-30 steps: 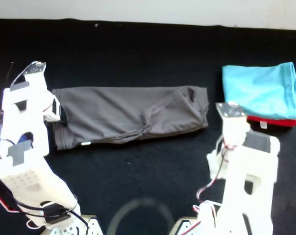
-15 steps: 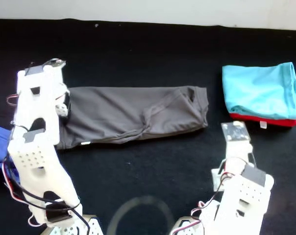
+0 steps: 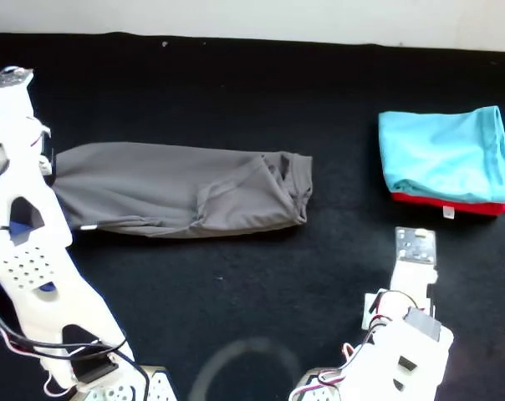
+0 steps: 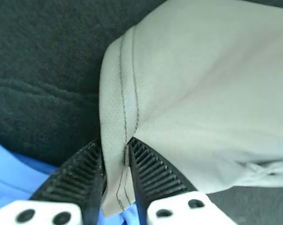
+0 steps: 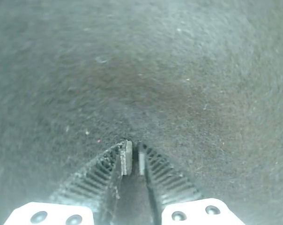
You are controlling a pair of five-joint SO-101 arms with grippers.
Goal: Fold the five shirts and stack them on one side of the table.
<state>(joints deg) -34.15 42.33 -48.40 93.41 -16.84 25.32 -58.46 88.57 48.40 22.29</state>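
The left gripper [image 4: 114, 150] is clamped on the grey shirt [image 3: 177, 188], pinching its double-stitched hem at 1 end. The shirt lies as a long band, already folded lengthways. The step in hand looks like handling this band by its end for the crosswise fold.

To do that well, I would keep the bite on the hem, where the doubled layers and 2 stitch rows give the ribbed pads something firm. I would lift only enough for the cloth to clear the table [image 3: 236, 83], then carry the held end straight along the shirt's length, so the edges meet instead of skewing. The bunched far end may need flattening first.

The grey cloth is a thin, smooth, limp knit that creases in soft ridges and would likely drag on the table's dark, felt-like surface. A blue shirt [image 4: 10, 173] lies just beside the grey shirt's held end.

Well apart beyond the grey shirt's bunched end sits a stack of 2 folded shirts, a turquoise shirt [image 3: 445, 154] on a red shirt [image 3: 453, 205]. The right gripper [image 5: 132, 157] hangs apart from the grey shirt over bare table, pads nearly together, holding nothing.
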